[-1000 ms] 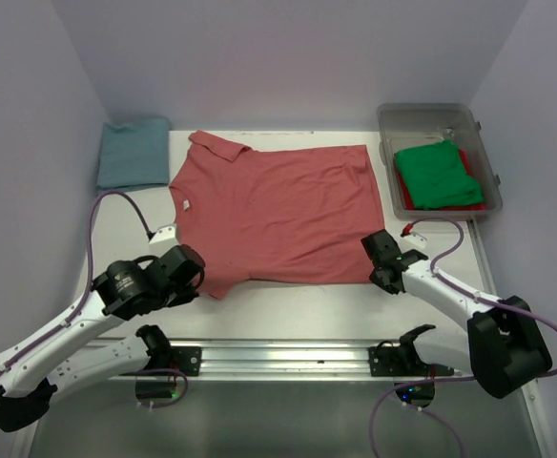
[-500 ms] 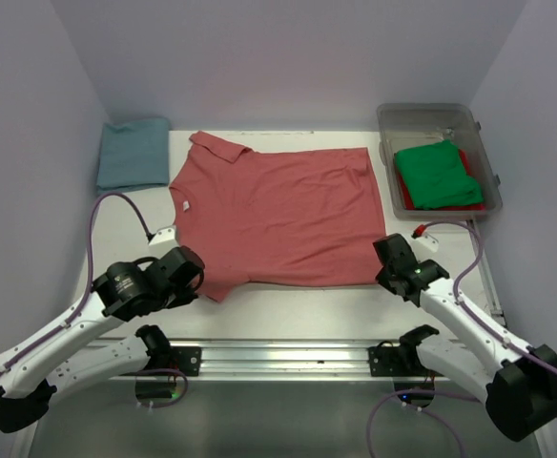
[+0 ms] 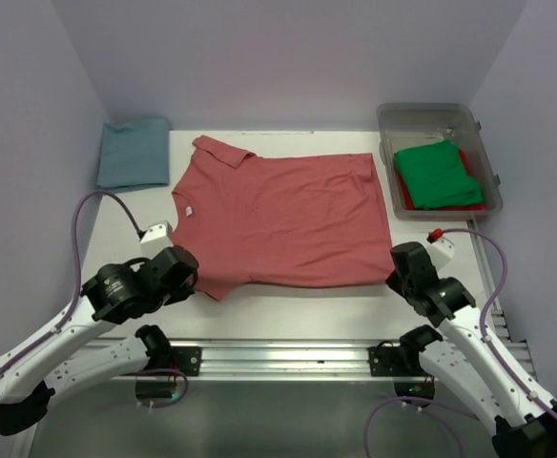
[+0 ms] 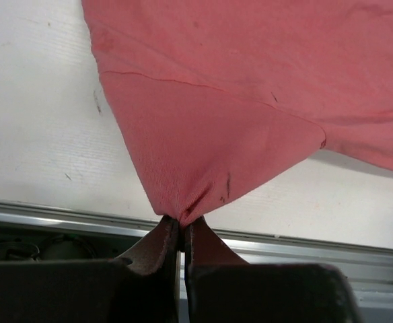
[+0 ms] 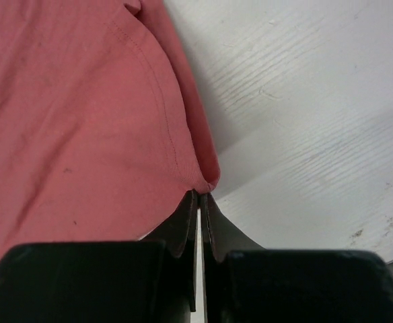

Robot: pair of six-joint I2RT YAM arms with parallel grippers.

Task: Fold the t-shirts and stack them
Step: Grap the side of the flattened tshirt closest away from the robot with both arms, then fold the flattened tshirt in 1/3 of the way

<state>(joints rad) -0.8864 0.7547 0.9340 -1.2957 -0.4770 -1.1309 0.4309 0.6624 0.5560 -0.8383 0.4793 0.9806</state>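
The right gripper (image 5: pixel 200 196) has just clamped shut on the near hem corner of the salmon-red t-shirt (image 3: pixel 283 215) and tugged it outward, while the left gripper (image 4: pixel 181 222) stays pinched on the near sleeve tip. The shirt lies spread flat on the table (image 3: pixel 298 305), its near edge now stretched between the two grips, so both arms seem ready to lift that edge for the first fold; the teal-blue t-shirt (image 3: pixel 133 153) waits folded at the far left

White flat table (image 3: pixel 288 301), on which are laid a salmon-red cloth t-shirt (image 3: pixel 278 219), spread flat at centre, a folded teal-blue cloth t-shirt (image 3: pixel 133 153) at far left, and a clear rectangular plastic bin (image 3: pixel 426 114) at far right.
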